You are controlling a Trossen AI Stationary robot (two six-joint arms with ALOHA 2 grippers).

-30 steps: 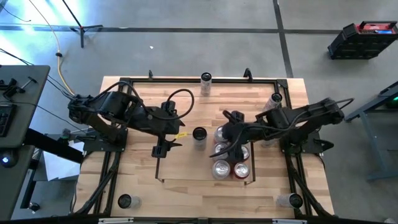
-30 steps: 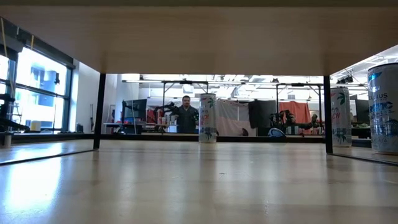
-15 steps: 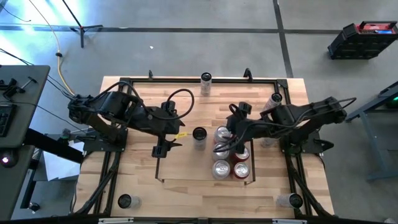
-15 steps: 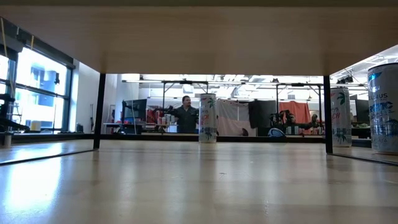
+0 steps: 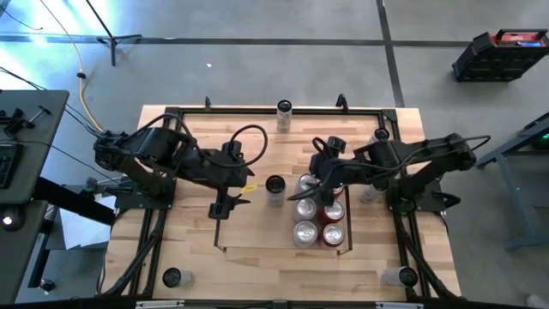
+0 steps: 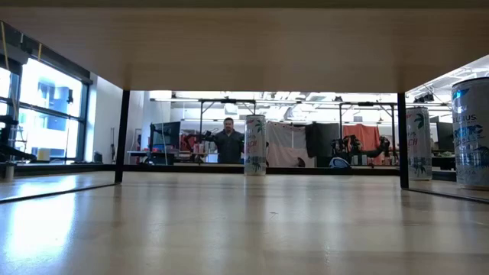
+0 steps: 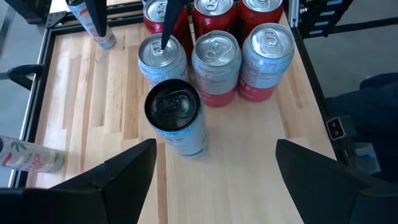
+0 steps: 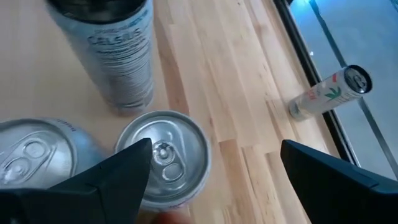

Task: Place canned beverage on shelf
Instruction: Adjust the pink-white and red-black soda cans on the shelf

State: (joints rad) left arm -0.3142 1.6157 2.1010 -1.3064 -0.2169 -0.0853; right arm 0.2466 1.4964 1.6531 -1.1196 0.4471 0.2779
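Note:
The shelf (image 5: pixel 257 247) is a light-wood bay edged by thin black rails. At its right end several silver-topped and red cans (image 5: pixel 305 232) stand in a cluster on their bases. A black-topped slim can (image 5: pixel 274 184) stands just left of them. My left gripper (image 5: pixel 225 206) hangs open above the shelf's left part, facing the black-topped can (image 7: pixel 175 115). My right gripper (image 5: pixel 307 196) hangs open over the cluster, above a silver can top (image 8: pixel 163 155), beside the slim can (image 8: pixel 118 50). Neither gripper shows in the low view.
Single slim cans lie or stand outside the shelf: one at the far edge (image 5: pixel 284 114), one far right (image 5: pixel 380 137), one near left (image 5: pixel 176 276), one near right (image 5: pixel 401 276). A black frame (image 5: pixel 171 112) edges the tabletop. Bare wood lies between the arms.
My right gripper has drawn back a little toward the table's far edge over the can cluster and has swung about at the wrist, staying open. The cans stand where they were.

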